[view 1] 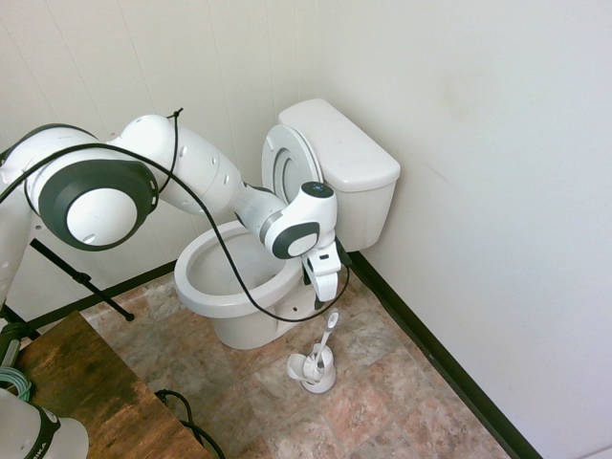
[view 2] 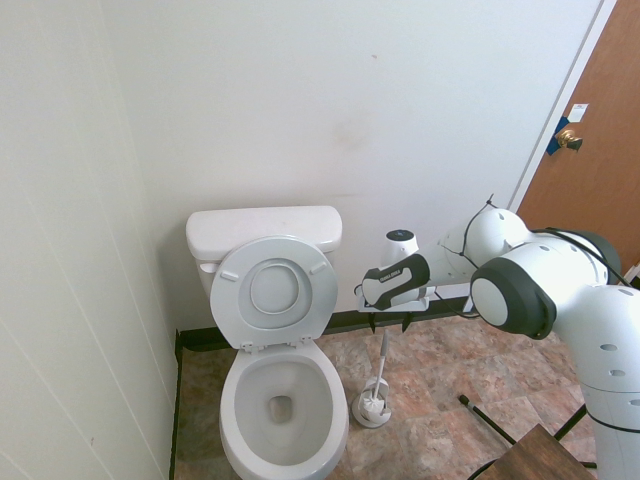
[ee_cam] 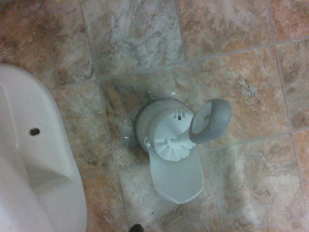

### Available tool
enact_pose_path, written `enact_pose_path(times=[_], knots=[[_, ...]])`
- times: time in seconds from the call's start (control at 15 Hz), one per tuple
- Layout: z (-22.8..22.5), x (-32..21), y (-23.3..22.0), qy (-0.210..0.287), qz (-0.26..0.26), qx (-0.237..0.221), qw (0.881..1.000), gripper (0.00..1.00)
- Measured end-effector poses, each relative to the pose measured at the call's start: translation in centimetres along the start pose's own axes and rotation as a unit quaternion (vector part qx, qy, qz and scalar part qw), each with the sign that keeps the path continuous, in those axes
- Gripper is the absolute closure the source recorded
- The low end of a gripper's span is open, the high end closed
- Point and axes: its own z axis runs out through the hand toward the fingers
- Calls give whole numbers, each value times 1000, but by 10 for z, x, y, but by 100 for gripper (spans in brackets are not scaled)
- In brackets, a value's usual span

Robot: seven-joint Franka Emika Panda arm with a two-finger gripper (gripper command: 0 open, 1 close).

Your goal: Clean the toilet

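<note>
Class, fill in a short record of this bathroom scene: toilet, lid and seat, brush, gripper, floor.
toilet: white, in the corner against the wall
lid and seat: both raised against the tank
brush: upright in its holder on the floor beside the bowl, handle free
gripper: open, pointing down above the brush handle, holding nothing
floor: mottled brown tiles

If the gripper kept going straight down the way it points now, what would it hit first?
Most likely the toilet brush handle top, standing in its holder on the floor beside the toilet. The open gripper hangs just above it, and the wrist view shows the handle end almost centred. Exact alignment is uncertain.
</note>
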Motion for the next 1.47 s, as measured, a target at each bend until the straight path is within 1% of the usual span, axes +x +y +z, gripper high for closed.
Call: enact_pose_path(times=[0.13, 0.53, 0.87, 1.13, 1.47], knots=[[8, 8, -5, 1, 23, -3, 1000, 0], [66, 18, -27, 3, 78, -8, 997, 0], [109, 34, -46, 8, 133, -6, 991, 0], [129, 44, -57, 5, 145, -17, 989, 0], [140, 60, -52, 1, 155, -20, 988, 0]])
